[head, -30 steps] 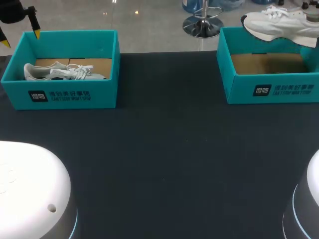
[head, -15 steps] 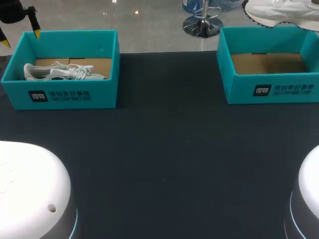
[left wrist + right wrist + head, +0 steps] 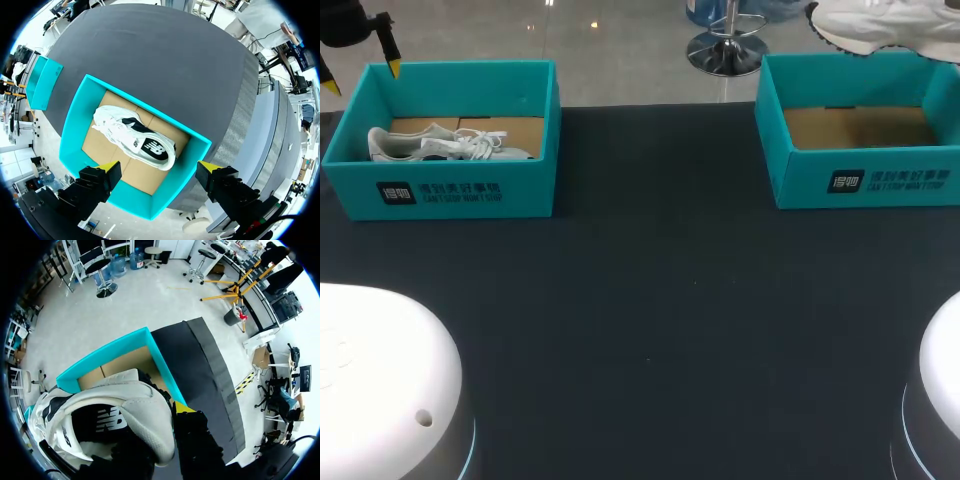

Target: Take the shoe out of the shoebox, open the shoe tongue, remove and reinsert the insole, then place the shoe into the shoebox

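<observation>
A white shoe (image 3: 880,25) hangs above the right teal shoebox (image 3: 860,180), whose cardboard floor is bare. In the right wrist view my right gripper (image 3: 172,412) is shut on the heel collar of this shoe (image 3: 115,415), with the box (image 3: 115,352) below it. One finger is hidden by the shoe. A second white shoe (image 3: 445,145) stands upright in the left teal shoebox (image 3: 450,190). My left gripper (image 3: 360,75) hovers open above that box's far left corner. In the left wrist view the gripper (image 3: 159,170) is spread wide over the shoe (image 3: 135,140).
The dark table (image 3: 660,320) stretches between the two boxes and toward the front. White arm bases sit at the front left (image 3: 380,380) and front right (image 3: 935,400) corners.
The right gripper lifted the white shoe higher above the right box, then held still. The left arm has not moved.
</observation>
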`<state>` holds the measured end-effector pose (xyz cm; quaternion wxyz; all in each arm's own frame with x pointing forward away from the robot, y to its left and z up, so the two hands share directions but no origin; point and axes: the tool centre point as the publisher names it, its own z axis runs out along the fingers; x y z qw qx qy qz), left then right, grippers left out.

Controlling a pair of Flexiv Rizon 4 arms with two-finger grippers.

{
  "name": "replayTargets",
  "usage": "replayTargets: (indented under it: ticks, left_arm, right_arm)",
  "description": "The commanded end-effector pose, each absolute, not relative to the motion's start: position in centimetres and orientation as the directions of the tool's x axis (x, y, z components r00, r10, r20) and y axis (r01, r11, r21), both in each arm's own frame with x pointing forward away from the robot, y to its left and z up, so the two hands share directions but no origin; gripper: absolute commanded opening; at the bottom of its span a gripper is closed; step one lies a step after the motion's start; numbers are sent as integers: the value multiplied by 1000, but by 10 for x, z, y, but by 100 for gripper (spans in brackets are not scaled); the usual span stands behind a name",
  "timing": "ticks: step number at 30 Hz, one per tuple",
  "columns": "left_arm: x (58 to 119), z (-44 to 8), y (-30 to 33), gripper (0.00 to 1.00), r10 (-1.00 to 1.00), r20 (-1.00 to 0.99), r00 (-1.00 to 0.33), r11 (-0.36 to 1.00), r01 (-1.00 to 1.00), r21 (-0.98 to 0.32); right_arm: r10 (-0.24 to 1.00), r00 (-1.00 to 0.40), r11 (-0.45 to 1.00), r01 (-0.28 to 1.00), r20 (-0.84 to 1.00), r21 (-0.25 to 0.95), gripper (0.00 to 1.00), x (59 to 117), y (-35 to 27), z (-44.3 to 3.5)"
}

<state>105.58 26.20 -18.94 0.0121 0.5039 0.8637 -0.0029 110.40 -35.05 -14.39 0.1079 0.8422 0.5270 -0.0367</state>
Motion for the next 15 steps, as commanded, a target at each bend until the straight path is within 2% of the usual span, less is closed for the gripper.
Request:
replayTargets:
  ticks: [1,15]
  left_arm:
    - [1056,-189,263,100,871,-22,-491,491,871,8]
    - [1056,-189,263,100,871,-22,-491,491,871,8]
  right_arm:
    - [876,444,-423,895,-187,142,0,1099,-348,-141]
    - [844,472,-447,881,-256,153,0,1044,-299,-144]
